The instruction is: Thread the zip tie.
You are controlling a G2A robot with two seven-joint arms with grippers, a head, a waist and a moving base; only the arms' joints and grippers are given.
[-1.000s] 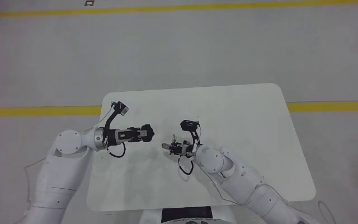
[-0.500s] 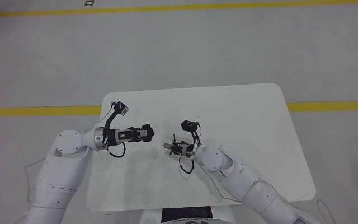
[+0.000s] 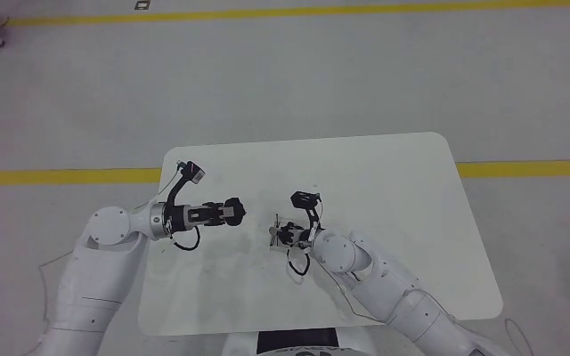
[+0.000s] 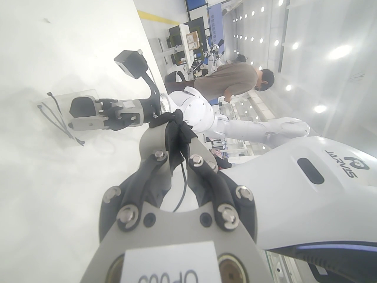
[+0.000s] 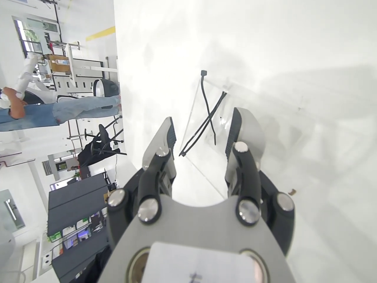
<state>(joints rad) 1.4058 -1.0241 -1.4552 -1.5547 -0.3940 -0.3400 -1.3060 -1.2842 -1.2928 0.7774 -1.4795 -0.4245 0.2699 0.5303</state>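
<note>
Your white table (image 3: 401,196) stands in a bright room with a yellow floor line (image 3: 71,175). Two black zip ties (image 5: 205,97) lie crossed on a clear sheet (image 5: 200,154), just ahead of your right gripper (image 5: 203,117). Their long sides run across in front of it. Its fingers are spread apart. Your left gripper (image 4: 172,125) pinches a black cloth (image 4: 176,136).

Lying crossed and unthreaded: thin black ties (image 5: 209,115).
Resting flat on a clear sheet (image 5: 200,160) on the white table (image 5: 265,30), overlapping near mid-length.
</note>
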